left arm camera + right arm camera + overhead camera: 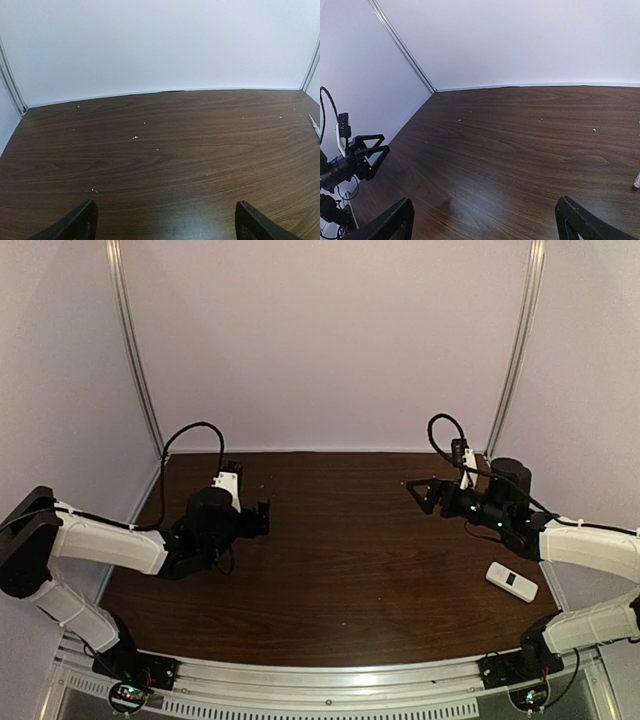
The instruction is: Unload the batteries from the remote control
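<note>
Step in hand: approach, with nothing grasped yet. My left pincer (263, 518) hangs near the left edge of the dark brown wood-grain table (340, 580), fingers spread wide and empty. My right pincer (420, 490) is likewise spread near the right edge. The small white flat rectangular remote control (511, 581) lies toward the near right corner, untouched. No batteries are visible, so they are presumably still inside. Next, I judge, the right pincer must reach back to the remote and steady it.

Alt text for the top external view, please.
A small white remote control lies untouched on the dark wooden table beside the right arm. The left gripper and right gripper face each other over the table, both open and empty.
</note>
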You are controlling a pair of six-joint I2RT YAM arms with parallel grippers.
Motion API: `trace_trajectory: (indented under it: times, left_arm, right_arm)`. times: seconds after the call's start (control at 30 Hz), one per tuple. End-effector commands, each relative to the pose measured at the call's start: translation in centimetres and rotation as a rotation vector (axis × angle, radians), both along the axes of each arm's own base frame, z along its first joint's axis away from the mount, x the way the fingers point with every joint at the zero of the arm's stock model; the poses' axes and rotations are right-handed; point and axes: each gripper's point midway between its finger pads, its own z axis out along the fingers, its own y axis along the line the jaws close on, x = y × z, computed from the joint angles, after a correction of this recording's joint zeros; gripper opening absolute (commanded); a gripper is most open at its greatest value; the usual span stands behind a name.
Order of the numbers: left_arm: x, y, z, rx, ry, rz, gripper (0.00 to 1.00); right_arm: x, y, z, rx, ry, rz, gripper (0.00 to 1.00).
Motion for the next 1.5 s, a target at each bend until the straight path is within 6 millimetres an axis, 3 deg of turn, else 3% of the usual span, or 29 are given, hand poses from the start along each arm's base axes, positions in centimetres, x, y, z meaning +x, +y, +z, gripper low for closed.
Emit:
trace_trajectory:
  times: [0.0,0.17,0.3,0.47,0.8,1.1,1.3,1.47]
  left_arm:
    - [-0.2,-1.2,1.5,-0.073,-0.001,-0.046,0.97]
    - [-1.4,-2.4,2.9,-0.096,0.002,-0.154,0.97]
    - [-2.1,-3.1,3.3,-0.087,0.005,-0.217,0.98]
    - [-2.7,-4.4,3.5,-0.102,0.011,-0.298,0.97]
    - [-3.5,-5.9,3.9,-0.104,0.011,-0.373,0.97]
    - [-3.6,-6.0,4.3,-0.105,0.003,-0.382,0.97]
    - [-3.5,-5.9,4.3,-0.099,-0.002,-0.375,0.97]
    - [-3.4,-6.0,4.3,-0.096,-0.003,-0.375,0.97]
  right_arm:
    - [1.0,-1.1,-0.8,-0.076,0.073,-0.089,1.0]
    - [1.3,-3.4,-0.1,-0.12,0.205,-0.242,1.0]
    - [0.1,-5.0,0.9,-0.129,0.249,-0.325,1.0]
    - [-2.2,-9.2,0.0,-0.229,0.374,-0.511,1.0]
    - [-6.6,-14.9,-5.7,-0.384,0.548,-0.753,1.0]
    - [-8.2,-18.1,-9.2,-0.437,0.637,-0.967,1.0]
    - [-8.9,-18.8,-11.9,-0.469,0.733,-1.003,1.0]
    - [-10.0,-21.8,-13.4,-0.487,0.818,-1.087,1.0]
